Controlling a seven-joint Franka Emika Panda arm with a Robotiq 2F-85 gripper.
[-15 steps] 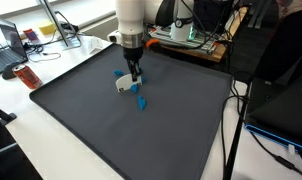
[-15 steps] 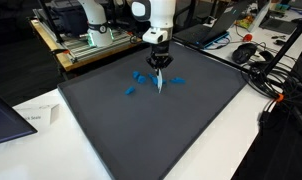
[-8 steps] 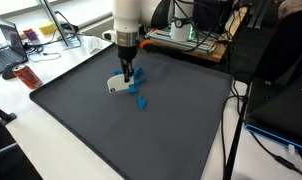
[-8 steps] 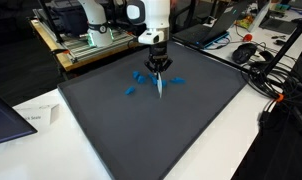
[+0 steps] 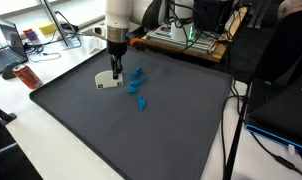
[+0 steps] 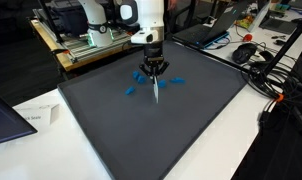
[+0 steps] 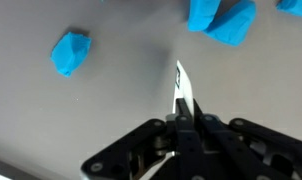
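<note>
My gripper (image 5: 116, 72) (image 6: 154, 72) is shut on a thin white flat piece (image 5: 107, 82) (image 6: 156, 90) and holds it just above the dark grey mat (image 5: 111, 130) (image 6: 141, 130). The wrist view shows the white piece (image 7: 182, 92) edge-on, sticking out from between the closed fingers (image 7: 177, 132). Several small blue pieces (image 5: 138, 76) (image 6: 141, 77) lie on the mat beside the gripper. In the wrist view one blue piece (image 7: 71, 53) lies off to the left and a blue cluster (image 7: 221, 18) sits at the top edge.
An orange can (image 5: 28, 76) and a laptop (image 5: 11, 40) lie beyond the mat's edge. A desk with equipment (image 5: 186, 35) stands behind. Cables and a mouse (image 6: 245, 50) lie at one side, a paper sheet (image 6: 36, 115) at another. My own base (image 6: 91, 25) stands behind.
The gripper has carried the white piece sideways over the mat, away from the blue pieces. It stayed shut throughout. The blue pieces have not moved.
</note>
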